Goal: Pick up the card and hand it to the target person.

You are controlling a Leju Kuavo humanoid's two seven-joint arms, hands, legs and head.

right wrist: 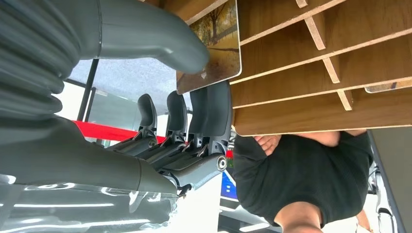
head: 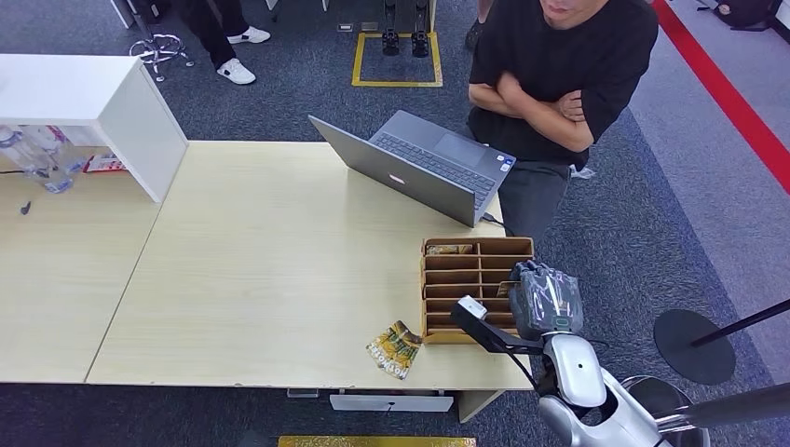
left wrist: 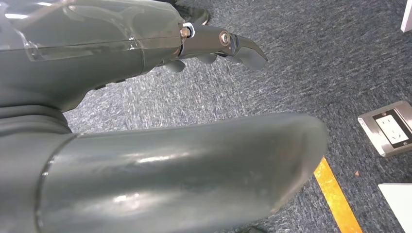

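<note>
We pinch the card point(right wrist: 214, 46) in our right robot hand point(head: 545, 300), thumb against fingers (over the wooden organizer point(head: 475, 250)), ready to hand it over.

The card point(right wrist: 216, 46) is a thin rectangular piece printed with an autumn scene: yellow-leaved trees over a brown ground, with a pale narrow border. It is held above the right side of the wooden divider box point(head: 466, 279), at about 4 o'clock on the worktop point(head: 270, 270). In the right wrist view the right robot hand point(right wrist: 194, 87) pinches it, the thick grey thumb pressed on its printed face and the dark fingers point(right wrist: 214, 116) behind it, at the box's outer wall. In the head view the card point(head: 505, 290) shows just as a sliver at the robot hand's edge. The target person point(head: 559, 84) sits at about 1 o'clock, beyond the worktop's far right corner, in a black shirt with arms folded.
</note>
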